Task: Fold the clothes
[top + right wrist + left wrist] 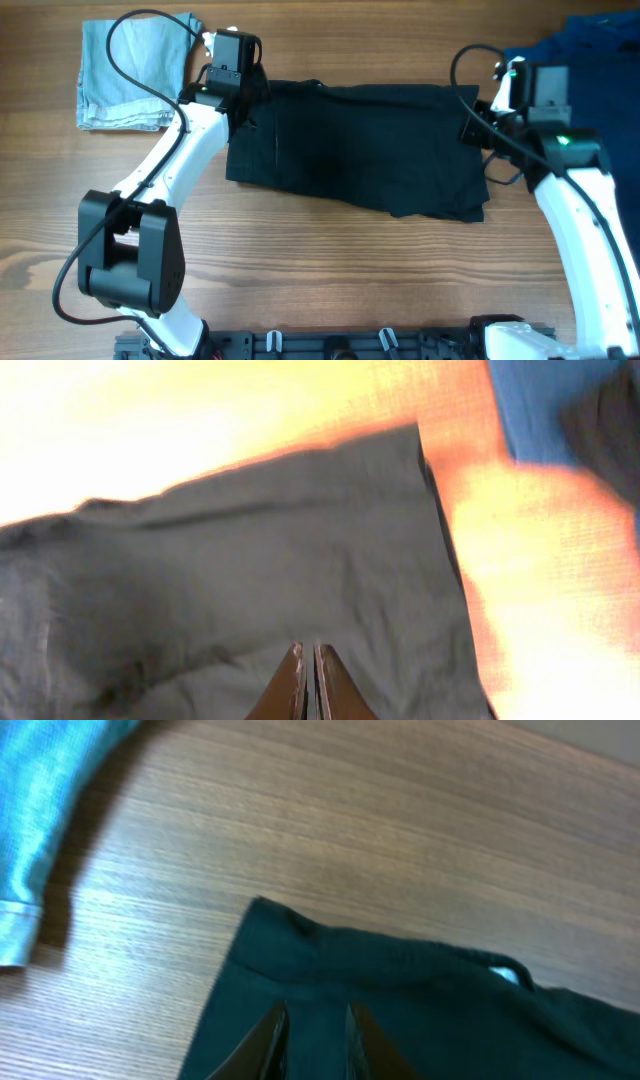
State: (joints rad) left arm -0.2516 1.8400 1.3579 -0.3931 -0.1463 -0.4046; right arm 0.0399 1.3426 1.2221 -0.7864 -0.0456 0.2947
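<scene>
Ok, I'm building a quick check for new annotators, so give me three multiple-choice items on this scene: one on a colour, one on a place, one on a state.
1. What colour are the shorts?
A. red
B. white
C. black
2. Where is the pale-blue denim piece?
A. under the shorts
B. beyond the left arm, apart from the shorts
C. held in the air
3. How do the right gripper's fingers stand?
A. nearly together
B. wide apart
C. out of view
Answers: 1 C, they look black in the overhead view. 2 B, bare wood shows between denim and shorts. 3 A, the right wrist view shows only a slit between them.
</scene>
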